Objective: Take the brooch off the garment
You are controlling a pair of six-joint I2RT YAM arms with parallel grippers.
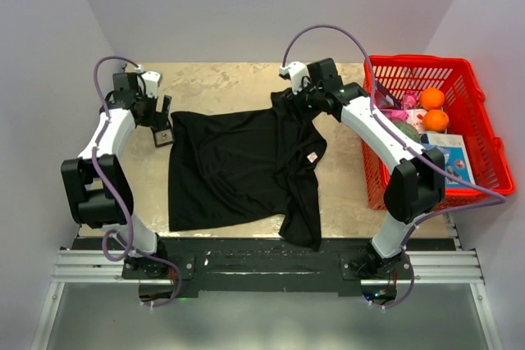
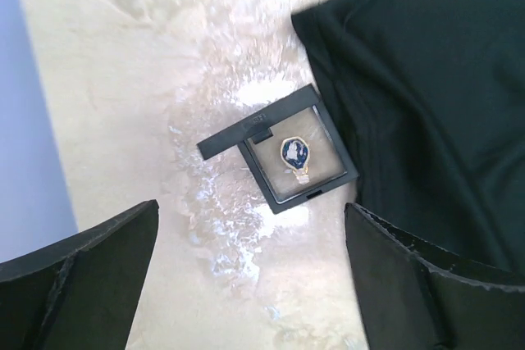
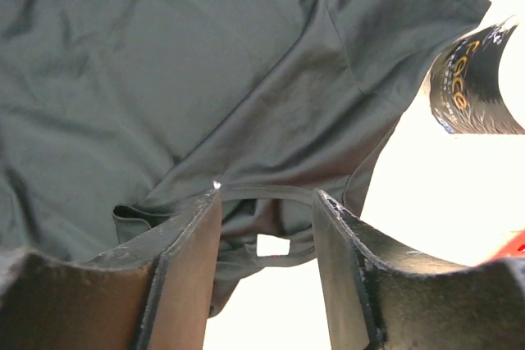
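Observation:
The garment (image 1: pixel 238 161), a black T-shirt, lies spread on the table, with its white-and-red label (image 1: pixel 312 157) near the right sleeve. A tiny gold-rimmed brooch (image 2: pixel 295 153) with a blue face lies inside the black square frame (image 2: pixel 223 143), just left of the shirt's edge (image 2: pixel 426 104). My left gripper (image 2: pixel 252 206) is open and empty above bare table, near the frame (image 1: pixel 163 136). My right gripper (image 3: pixel 267 194) is open in the air above the shirt, its fingers around nothing. No brooch shows on the cloth (image 3: pixel 164 63).
A red basket (image 1: pixel 418 59) stands at the right with two oranges (image 1: pixel 432 97) and packets inside. A dark cylinder with orange lettering (image 3: pixel 472 88) shows beside the shirt's sleeve. The beige tabletop (image 1: pixel 205 79) ends at white walls left and behind.

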